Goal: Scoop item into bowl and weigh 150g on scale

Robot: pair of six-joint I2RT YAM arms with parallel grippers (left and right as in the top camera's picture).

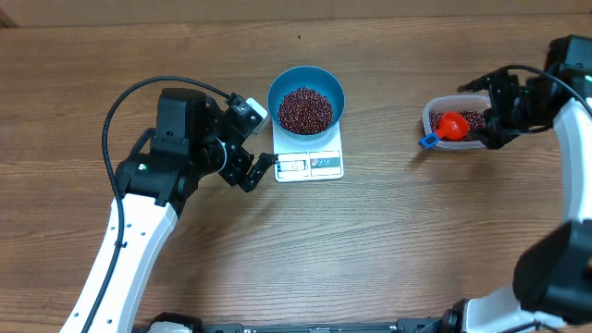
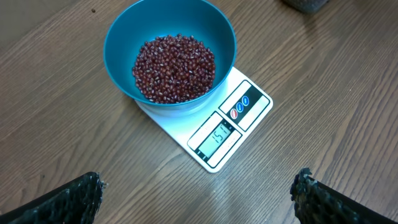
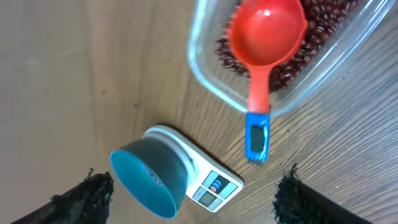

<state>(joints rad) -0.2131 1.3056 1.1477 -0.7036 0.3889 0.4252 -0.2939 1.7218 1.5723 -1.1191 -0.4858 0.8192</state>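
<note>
The blue bowl (image 1: 306, 85) stands on the white scale (image 1: 310, 166) at the table's middle, holding a heap of dark red beans (image 1: 305, 109). In the left wrist view the bowl (image 2: 118, 43) and beans (image 2: 174, 67) sit on the scale (image 2: 249, 102), whose display shows digits beginning 15. My left gripper (image 1: 257, 146) is just left of the scale, open and empty (image 2: 198, 186). My right gripper (image 1: 488, 120) hovers at the clear tub (image 1: 430, 113), open (image 3: 194, 186). A red scoop (image 3: 267, 31) with a blue handle end lies in the tub, free of the fingers.
The clear tub (image 3: 205, 74) at the right still holds beans (image 3: 323, 25) around the scoop (image 1: 451, 124). The scoop's blue handle end (image 1: 428, 141) sticks out over the tub's left rim. The rest of the wooden table (image 1: 388, 250) is bare.
</note>
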